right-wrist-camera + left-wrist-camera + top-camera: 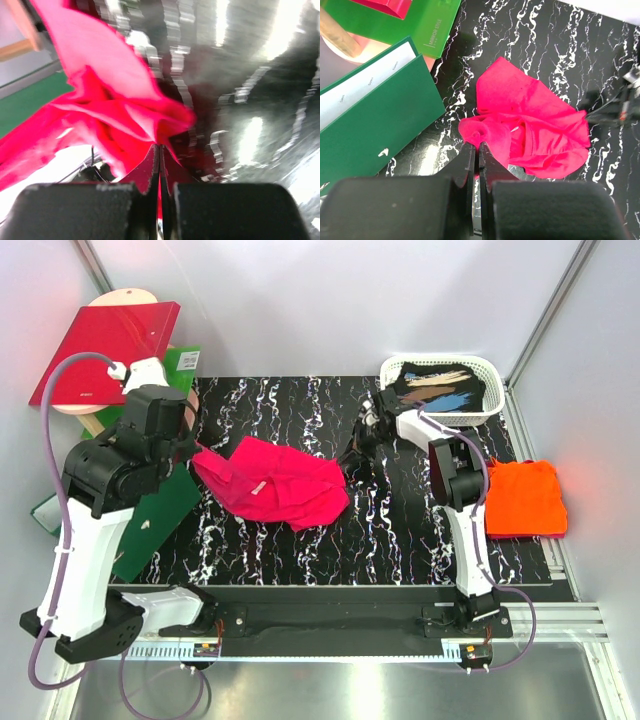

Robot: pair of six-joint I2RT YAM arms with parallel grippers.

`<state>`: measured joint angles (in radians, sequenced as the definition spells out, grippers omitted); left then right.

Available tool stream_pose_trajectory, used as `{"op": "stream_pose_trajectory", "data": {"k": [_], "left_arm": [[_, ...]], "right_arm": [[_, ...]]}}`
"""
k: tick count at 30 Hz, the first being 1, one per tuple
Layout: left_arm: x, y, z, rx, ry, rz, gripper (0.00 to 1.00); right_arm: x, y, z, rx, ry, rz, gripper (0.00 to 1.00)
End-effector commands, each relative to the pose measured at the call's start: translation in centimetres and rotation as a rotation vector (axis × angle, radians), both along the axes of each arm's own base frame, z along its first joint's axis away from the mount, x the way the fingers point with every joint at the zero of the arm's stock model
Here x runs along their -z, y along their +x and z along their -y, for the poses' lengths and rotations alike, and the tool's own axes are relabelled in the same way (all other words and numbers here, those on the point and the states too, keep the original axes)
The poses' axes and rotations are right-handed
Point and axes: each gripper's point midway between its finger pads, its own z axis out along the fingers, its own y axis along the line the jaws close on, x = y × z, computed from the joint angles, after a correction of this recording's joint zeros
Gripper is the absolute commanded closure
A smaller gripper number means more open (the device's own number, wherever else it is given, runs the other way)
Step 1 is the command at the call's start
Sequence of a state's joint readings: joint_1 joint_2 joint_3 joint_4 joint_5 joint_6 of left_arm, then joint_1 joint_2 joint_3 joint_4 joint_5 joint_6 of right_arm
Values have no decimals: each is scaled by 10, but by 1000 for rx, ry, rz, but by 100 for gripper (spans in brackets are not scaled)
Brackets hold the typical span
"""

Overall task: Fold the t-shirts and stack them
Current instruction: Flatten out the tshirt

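**Both claws pinching the pink shirt, orange shirt at the right edge**

The pink t-shirt (275, 485) sits left of centre on the black marbled table (300, 410), bunched and wrinkled, not folded. It stretches between the two claws.

The left gripper (476, 150) is at the shirt's left end, towards the left edge of the table. Its fingers are pressed almost together with only a thin slit between them. A pinch of pink cloth shows at the tips, so it has hold of the shirt.

The right gripper (159, 150) is at the shirt's right end, near the middle of the table. Its fingers are closed tight on a fold of the pink cloth, which fans up and away from the tips. The right wrist view is blurred.

The orange t-shirt (525, 498) lies flat in a rough square at the right edge, about midway along it and partly over the edge of the black surface. It is well apart from the pink one and neither claw touches it.

A white basket (440, 385) with dark cloth in it stands at the far right corner. A red binder (110, 345) is at the far left corner, and a green folder (380, 115) lies along the left edge, just beside the pink shirt.
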<state>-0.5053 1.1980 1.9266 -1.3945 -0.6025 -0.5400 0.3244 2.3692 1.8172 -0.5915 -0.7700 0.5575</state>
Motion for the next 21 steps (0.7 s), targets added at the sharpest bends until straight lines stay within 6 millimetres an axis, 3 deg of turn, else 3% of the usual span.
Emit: {"op": "stream_pose_trajectory", "data": {"k": [1,6,9,12,13,16,19,21], "left_arm": [[16,-5,-6,12,74,-82,100],[13,16,4,35,101,-75,100],[9,24,10,57,100,-66,100],[9,29,14,70,105,-66,100],[9,30,15,75,107,-66,100],[10,31,13,73,118,-70,100],[7,29,4,39,129,-68,100],[-6,27,-12,-27,122,-36,100]], "right_arm": [[-133,41,-5,43,89,314,100],[-220,67,26,148,111,505,100],[-247,78,59,235,74,579,100],[-236,83,93,315,8,558,100],[-218,82,100,333,-24,519,100],[-199,75,118,372,-85,485,100],[-212,69,124,387,-101,522,100],[-236,69,123,385,-85,581,100]]}}
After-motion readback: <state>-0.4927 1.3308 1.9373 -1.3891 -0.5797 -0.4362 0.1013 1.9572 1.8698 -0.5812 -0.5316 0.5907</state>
